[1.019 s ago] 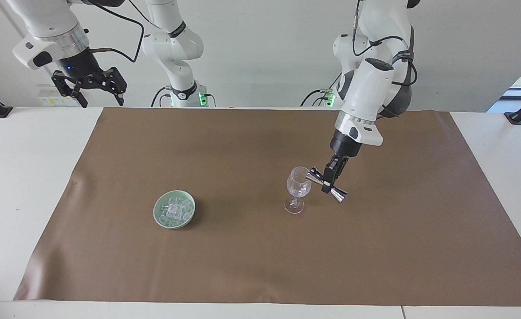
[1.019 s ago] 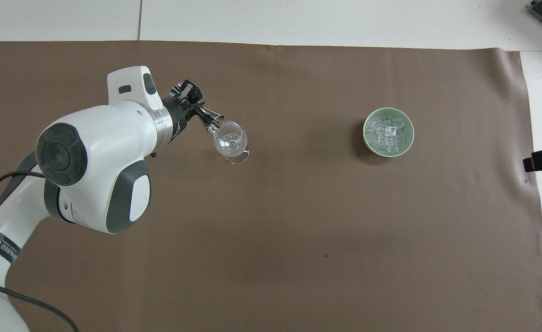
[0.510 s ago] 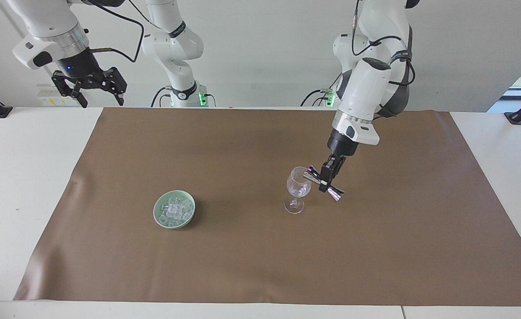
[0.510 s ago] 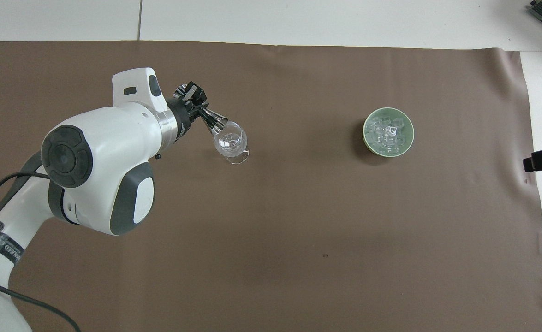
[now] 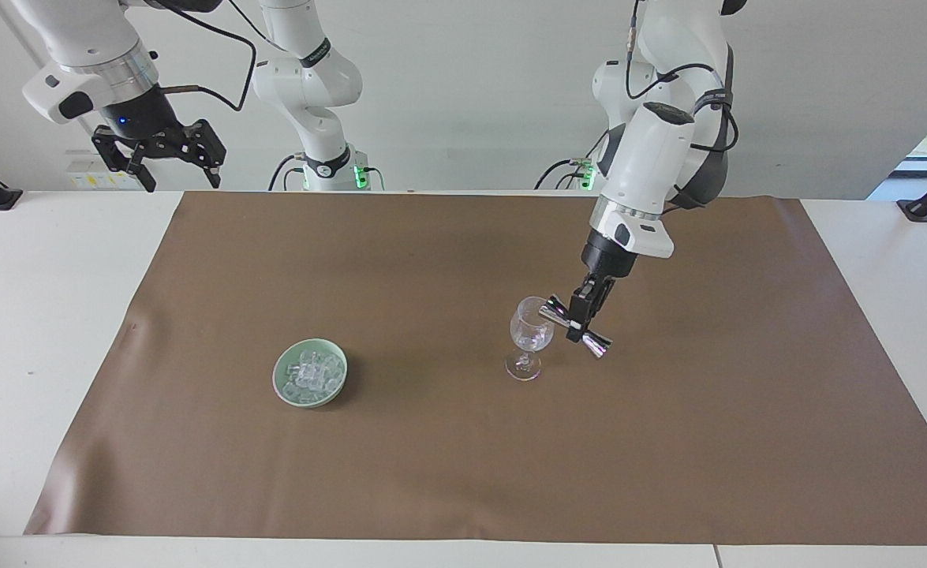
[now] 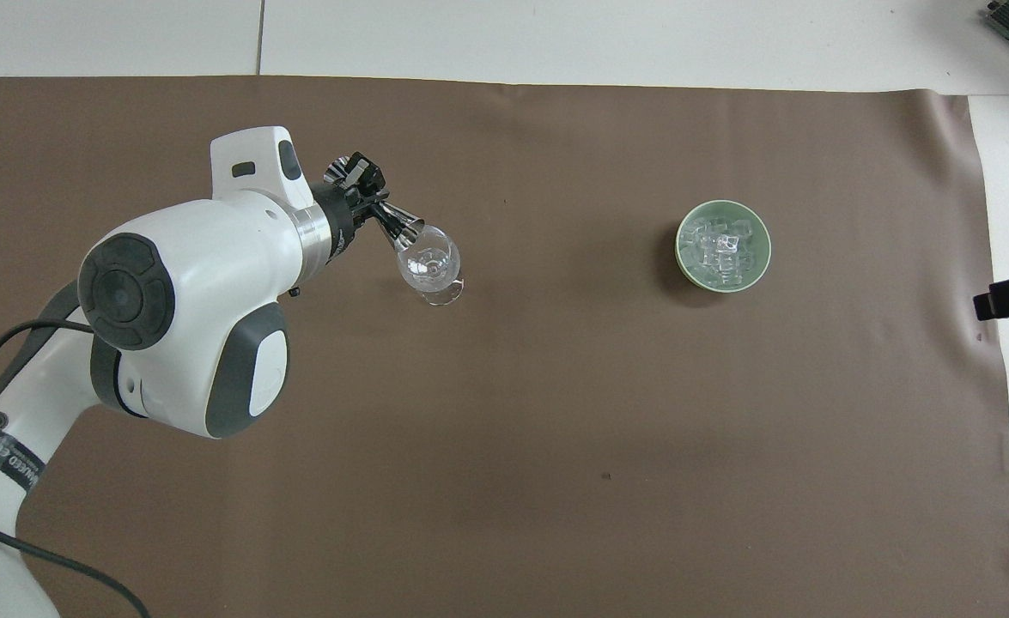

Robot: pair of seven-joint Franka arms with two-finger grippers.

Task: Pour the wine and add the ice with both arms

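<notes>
The left gripper is clamped around the waist of a silver double-ended jigger, tipped so one cup rests at the rim of a clear wine glass standing upright on the brown mat covering the tabletop. In the overhead view the jigger sits at about 10 o'clock from the glass bowl, its mouth touching the rim. The ice, a heap of small clear cubes, lies in a pale green bowl on the mat, well apart from the glass toward the right arm's end of the tabletop, at about 3 o'clock from the glass in the overhead view. The right gripper waits high over the tabletop's edge at its own end, fingers spread wide and holding nothing.
</notes>
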